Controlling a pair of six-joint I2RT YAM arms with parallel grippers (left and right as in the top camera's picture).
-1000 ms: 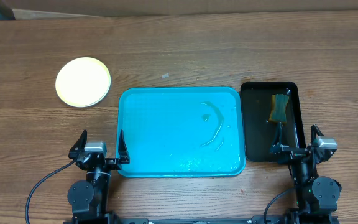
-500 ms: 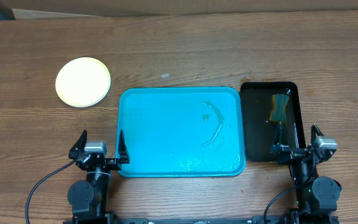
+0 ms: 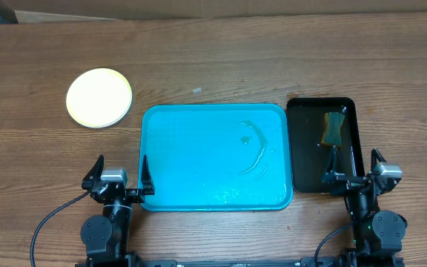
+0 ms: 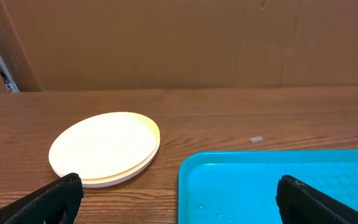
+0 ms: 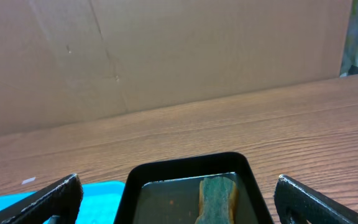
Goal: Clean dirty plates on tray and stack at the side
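- The wooden table [image 3: 273, 67] fills the overhead view, with a cardboard wall along its far edge.
- The blue tray [image 3: 199, 163] lies in the middle near the front edge. It holds no plates, only thin streaks of liquid [image 3: 254, 148] towards its right half.
- A black tray [image 3: 306, 148] sits just beside the blue tray's right rim, narrower and holding shallow liquid.
- The plates [image 3: 99, 98] are stacked on the bare table, off the blue tray to its far left. The left wrist view shows a white top with a pale yellow rim beneath, but I cannot tell how many there are.
- The left gripper [image 3: 118, 178] is at the blue tray's near left corner, its jaws spread wide and holding nothing.
- The right gripper [image 3: 354, 176] is at the black tray's near end — likewise agape and empty.
- A green-and-yellow sponge [image 3: 333, 127] rests in the black tray's far half.
- A tiny pale scrap [image 3: 196, 90] lies on the table just beyond the blue tray.
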